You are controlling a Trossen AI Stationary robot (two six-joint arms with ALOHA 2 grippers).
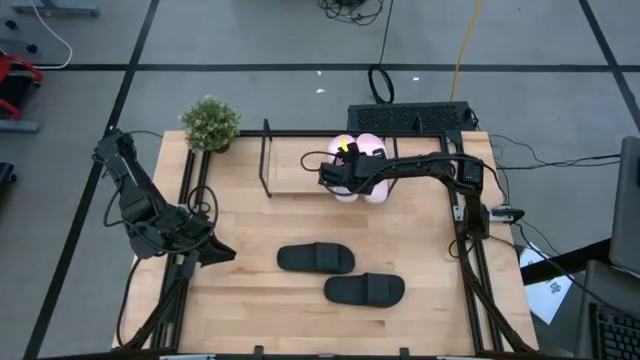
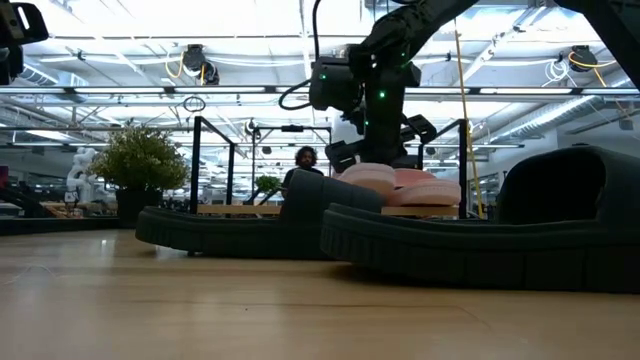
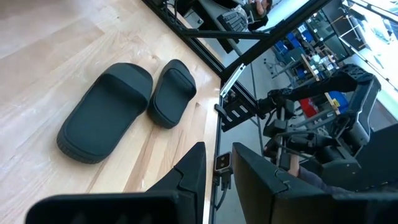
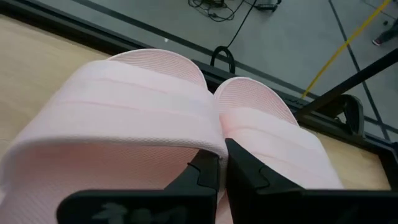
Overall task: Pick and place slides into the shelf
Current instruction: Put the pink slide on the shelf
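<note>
The light is bright and even, and it comes from above. In the low view, long ceiling lamps shine white and are blown out. This backlight leaves the two black slides as dark shapes with almost no detail, and the nearest wood of the tabletop is soft and out of focus. From above, shadows under the black slides are short and soft. In the right wrist view the pink slide is evenly lit and its weave is sharp.
</note>
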